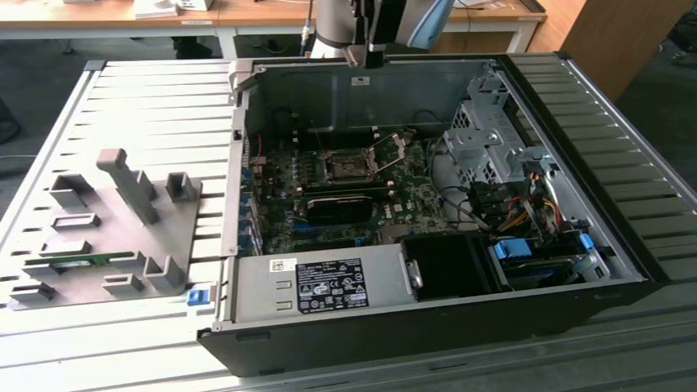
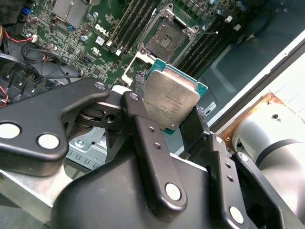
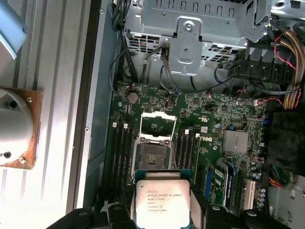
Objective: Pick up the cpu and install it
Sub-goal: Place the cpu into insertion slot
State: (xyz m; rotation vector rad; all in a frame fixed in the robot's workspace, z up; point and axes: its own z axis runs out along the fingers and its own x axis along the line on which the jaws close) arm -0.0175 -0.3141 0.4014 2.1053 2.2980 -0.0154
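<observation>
The cpu (image 3: 162, 202) is a small flat square chip. It has a silvery-grey metal top with faint print and a thin greenish rim that shows at its edges. The black fingers (image 2: 138, 114) of the gripper (image 2: 167, 117) clamp it by two opposite sides, and its metal top faces both wrist cameras. It hangs in the air above the green motherboard, well apart from the open, empty socket (image 3: 155, 143). In the exterior view the gripper (image 1: 365, 57) sits over the far wall of the computer case.

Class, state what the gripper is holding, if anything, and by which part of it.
The gripper holds the cpu, clamped by two opposite side edges, as seen in both wrist views.
</observation>
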